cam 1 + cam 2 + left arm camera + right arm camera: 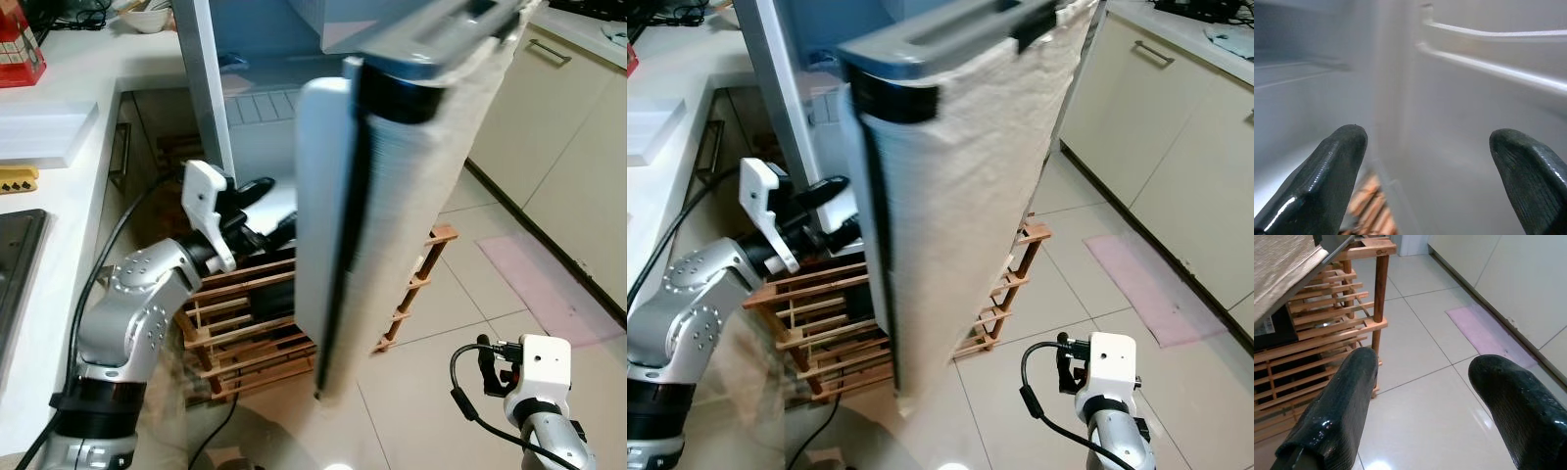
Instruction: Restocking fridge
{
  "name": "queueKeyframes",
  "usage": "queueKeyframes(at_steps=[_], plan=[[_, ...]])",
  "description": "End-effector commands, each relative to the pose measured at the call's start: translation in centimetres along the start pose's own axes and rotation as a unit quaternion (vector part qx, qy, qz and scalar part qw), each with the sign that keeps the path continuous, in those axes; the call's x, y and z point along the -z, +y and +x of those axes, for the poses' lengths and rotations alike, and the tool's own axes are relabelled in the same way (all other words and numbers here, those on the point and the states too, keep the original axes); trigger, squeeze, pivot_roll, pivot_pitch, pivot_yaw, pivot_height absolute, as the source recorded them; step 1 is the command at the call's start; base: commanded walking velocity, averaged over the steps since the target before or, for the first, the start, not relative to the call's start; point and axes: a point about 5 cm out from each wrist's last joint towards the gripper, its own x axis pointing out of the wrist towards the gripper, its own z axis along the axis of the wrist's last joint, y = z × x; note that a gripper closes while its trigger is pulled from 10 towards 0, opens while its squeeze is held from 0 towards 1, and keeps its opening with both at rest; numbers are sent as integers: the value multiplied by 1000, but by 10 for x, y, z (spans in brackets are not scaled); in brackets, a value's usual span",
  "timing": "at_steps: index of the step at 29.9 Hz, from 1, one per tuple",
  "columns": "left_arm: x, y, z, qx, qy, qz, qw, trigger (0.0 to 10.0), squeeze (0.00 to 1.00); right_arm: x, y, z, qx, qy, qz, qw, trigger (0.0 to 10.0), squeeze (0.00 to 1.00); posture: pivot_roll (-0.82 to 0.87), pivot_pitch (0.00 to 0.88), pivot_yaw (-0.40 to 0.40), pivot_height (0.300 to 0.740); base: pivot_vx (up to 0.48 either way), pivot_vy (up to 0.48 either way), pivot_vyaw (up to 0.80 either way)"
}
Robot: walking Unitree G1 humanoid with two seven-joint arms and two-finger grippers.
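Observation:
The fridge door (392,196) stands open, edge-on to me, with a beige cloth hanging over its outer face. My left gripper (260,208) reaches past the door's inner side into the fridge body (255,59). In the left wrist view the left gripper (1435,161) is open with nothing between its fingers, facing white inner walls and pale rails (1488,68). My right gripper (1444,401) hangs low to the right of the door, open and empty above the tiled floor (1425,338). No item for stocking is in either gripper.
A wooden slatted rack (245,333) stands on the floor below the fridge. The white counter (59,186) with a sink (15,264) runs along the left. Cream cabinets (558,127) line the right, with a pink mat (549,284) before them.

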Motion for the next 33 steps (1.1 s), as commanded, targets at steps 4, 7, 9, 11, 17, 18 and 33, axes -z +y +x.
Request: queueKeyframes(at_steps=[4, 7, 9, 11, 17, 18, 33], plan=[[-16, -40, 15, 115, -28, -1, 993, 10000, 0, 7, -1, 0, 6, 14, -9, 1000, 10000, 0, -16, 3, -42, 740, 0, 0, 0], [-27, -57, 16, 171, -68, -41, 982, 10000, 0, 10, -3, -1, 11, 19, -10, 1000, 10000, 0, -17, 2, -40, 740, 0, 0, 0], [-27, -54, 16, 159, -71, -38, 984, 10000, 0, 12, -4, -1, 14, 21, -10, 1000, 10000, 0, -17, 2, -40, 740, 0, 0, 0], [-21, -36, 16, 94, -67, -19, 993, 10000, 0, 19, -10, -2, 35, 23, 0, 999, 10000, 0, -20, 4, -39, 740, 0, 0, 0], [-17, -5, 11, -30, -64, -13, 997, 10000, 0, 48, -35, -9, 112, 55, 32, 992, 10000, 0, -27, 7, -36, 740, 0, 0, 0], [-15, -1, 10, -47, -57, -9, 997, 10000, 0, 53, -38, -11, 121, 64, 35, 990, 10000, 0, -28, 8, -35, 740, 0, 0, 0], [13, 23, 2, -214, 7, 18, 977, 10000, 0, 46, -55, 18, 73, -12, 61, 995, 10000, 0, -29, 12, -21, 740, 0, 0, 0]])
